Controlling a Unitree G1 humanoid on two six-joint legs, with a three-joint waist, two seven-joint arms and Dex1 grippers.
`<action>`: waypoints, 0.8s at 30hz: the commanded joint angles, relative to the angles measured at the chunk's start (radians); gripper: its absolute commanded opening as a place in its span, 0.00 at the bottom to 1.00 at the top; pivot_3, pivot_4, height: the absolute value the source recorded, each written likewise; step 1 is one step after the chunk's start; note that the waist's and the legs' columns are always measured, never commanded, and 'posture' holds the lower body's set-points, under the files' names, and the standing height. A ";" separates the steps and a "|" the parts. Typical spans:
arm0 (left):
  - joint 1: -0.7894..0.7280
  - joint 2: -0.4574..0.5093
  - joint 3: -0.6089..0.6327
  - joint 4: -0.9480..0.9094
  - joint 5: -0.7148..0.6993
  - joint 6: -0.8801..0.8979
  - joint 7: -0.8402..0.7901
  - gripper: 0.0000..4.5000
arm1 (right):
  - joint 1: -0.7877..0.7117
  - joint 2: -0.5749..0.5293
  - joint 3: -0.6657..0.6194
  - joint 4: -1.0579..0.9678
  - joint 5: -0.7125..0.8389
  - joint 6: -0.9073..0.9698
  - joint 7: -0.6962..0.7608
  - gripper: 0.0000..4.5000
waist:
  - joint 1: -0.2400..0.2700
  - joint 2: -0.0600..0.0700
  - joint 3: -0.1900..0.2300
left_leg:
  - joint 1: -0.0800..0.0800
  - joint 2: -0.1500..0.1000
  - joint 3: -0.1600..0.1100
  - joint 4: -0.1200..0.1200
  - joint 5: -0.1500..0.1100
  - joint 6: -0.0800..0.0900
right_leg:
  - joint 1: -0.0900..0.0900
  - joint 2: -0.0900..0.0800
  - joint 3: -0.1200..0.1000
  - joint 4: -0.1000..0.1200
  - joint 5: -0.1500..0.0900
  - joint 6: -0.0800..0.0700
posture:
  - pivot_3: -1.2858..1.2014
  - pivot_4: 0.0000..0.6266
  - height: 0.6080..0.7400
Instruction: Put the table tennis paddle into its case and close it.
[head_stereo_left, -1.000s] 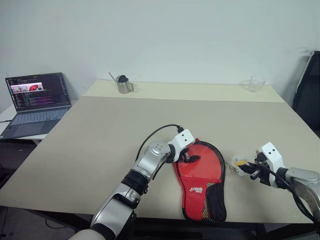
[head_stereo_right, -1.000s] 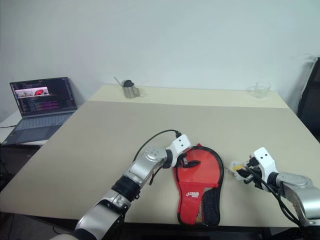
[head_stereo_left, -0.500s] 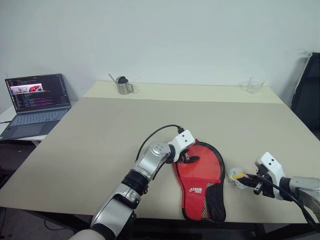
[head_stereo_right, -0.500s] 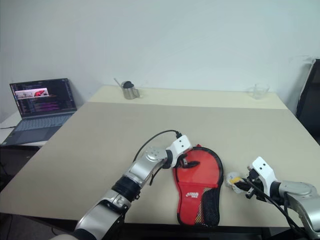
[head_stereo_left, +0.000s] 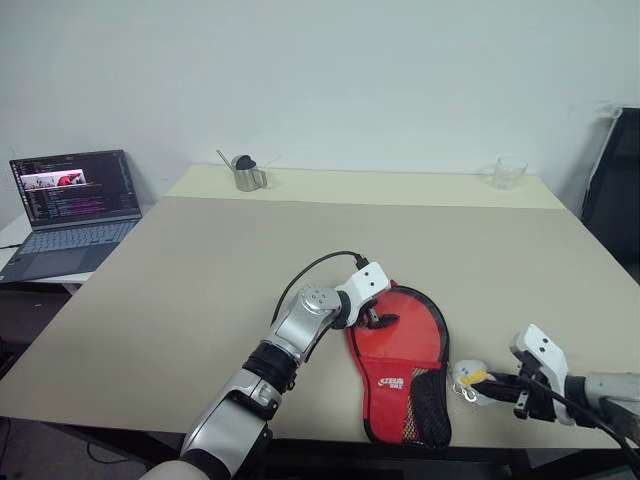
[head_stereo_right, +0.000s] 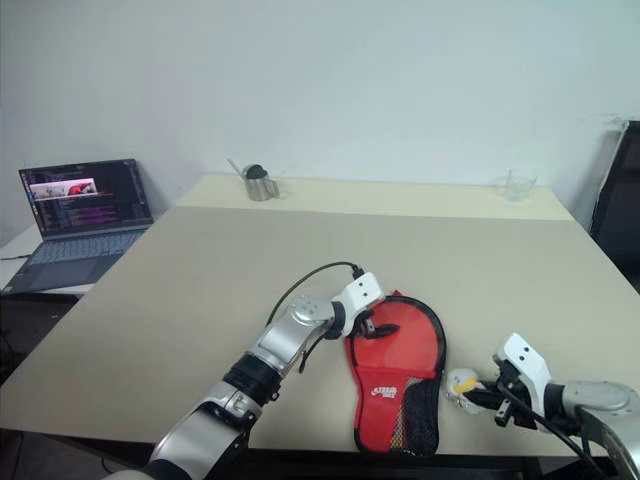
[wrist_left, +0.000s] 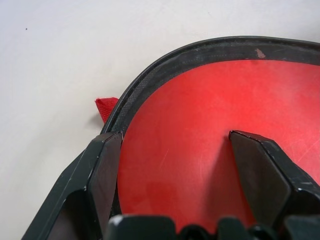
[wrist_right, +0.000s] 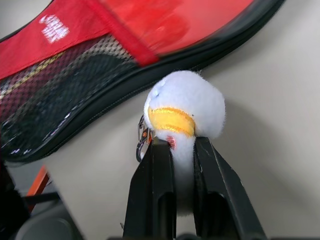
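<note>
The case (head_stereo_left: 400, 350) lies flat near the table's front edge, red panel up, with the black mesh end toward me. My left gripper (head_stereo_left: 385, 318) is open, its fingers (wrist_left: 260, 175) resting on the round red panel (wrist_left: 200, 100) just inside the black zip rim. Right of the case, my right gripper (head_stereo_left: 497, 385) is shut on the white fluffy charm (wrist_right: 185, 107), which hangs from a small clip beside the case's edge (wrist_right: 75, 65). The table tennis paddle is hidden.
The beige table (head_stereo_left: 200, 270) stretches far back. A metal cup (head_stereo_left: 246, 172) stands at the back left and a clear glass (head_stereo_left: 511, 171) at the back right. An open laptop (head_stereo_left: 70, 195) sits on a side surface to the left. A dark chair (head_stereo_left: 615, 190) stands at the right.
My right gripper, holding the charm, has drawn back toward the table's front edge along the case's right side. The left gripper has stayed on the red panel.
</note>
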 joint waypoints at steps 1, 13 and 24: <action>0.066 0.024 -0.085 0.083 0.075 0.072 -0.015 0.83 | 0.025 -0.022 -0.017 -0.031 0.031 -0.011 0.043 0.01 | 0.000 0.000 0.000 | 0.000 0.000 0.000 0.000 0.000 0.000 | 0.000 0.000 0.000 -0.001 0.000 0.000 | 0.52 0.24 1.00; 0.067 0.031 -0.094 0.078 0.075 0.075 -0.018 0.83 | 0.131 -0.062 -0.016 -0.052 0.081 -0.063 0.161 0.01 | 0.002 -0.001 -0.001 | 0.000 0.000 0.000 0.000 -0.002 0.001 | 0.002 0.000 0.000 -0.002 0.000 0.001 | 0.52 0.24 1.00; 0.073 0.036 -0.104 0.075 0.082 0.069 -0.024 0.83 | 0.227 -0.093 0.027 -0.035 0.055 -0.160 0.237 0.01 | 0.003 -0.002 -0.001 | 0.007 0.001 -0.001 0.000 -0.004 0.000 | 0.009 -0.001 -0.001 -0.004 -0.004 -0.004 | 0.52 0.24 1.00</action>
